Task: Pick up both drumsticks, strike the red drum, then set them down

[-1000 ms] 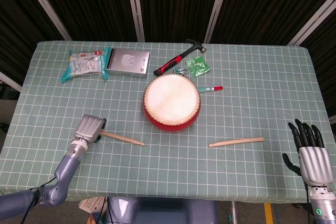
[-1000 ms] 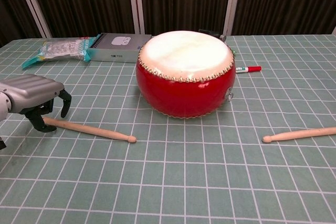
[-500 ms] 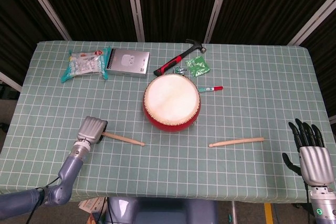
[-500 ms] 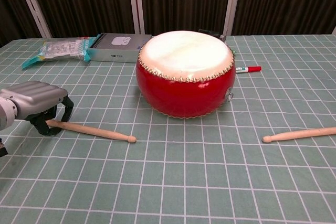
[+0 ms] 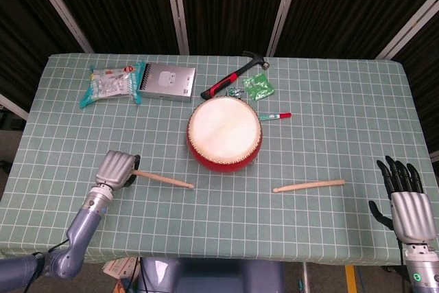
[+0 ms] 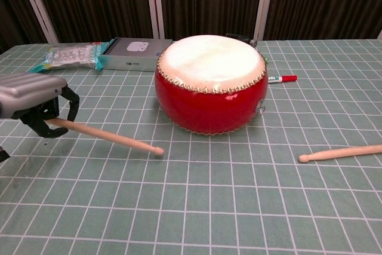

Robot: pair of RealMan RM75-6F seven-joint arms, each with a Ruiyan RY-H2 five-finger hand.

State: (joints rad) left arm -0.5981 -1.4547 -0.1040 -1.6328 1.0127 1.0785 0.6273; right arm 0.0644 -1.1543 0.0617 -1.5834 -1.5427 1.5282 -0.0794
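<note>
The red drum (image 5: 224,133) (image 6: 210,85) with a pale skin stands mid-table. My left hand (image 5: 115,169) (image 6: 36,101) grips the butt of one wooden drumstick (image 5: 164,180) (image 6: 110,138); the stick is raised off the cloth and its tip slopes down to the right, short of the drum. The other drumstick (image 5: 309,186) (image 6: 340,153) lies flat on the cloth to the drum's right. My right hand (image 5: 407,200) hovers at the table's near right corner with fingers spread and nothing in it, well right of that stick; the chest view does not show it.
Behind the drum lie a red-handled hammer (image 5: 234,74), a green packet (image 5: 259,88), a red marker (image 5: 276,116) (image 6: 282,78), a grey box (image 5: 169,82) (image 6: 132,54) and a plastic snack bag (image 5: 110,82) (image 6: 68,55). The table's front edge (image 5: 226,260) runs close to my right hand.
My left hand closed on the near drumstick and lifted it off the cloth; the stick shifted slightly right. The right hand and the other stick have not moved.
</note>
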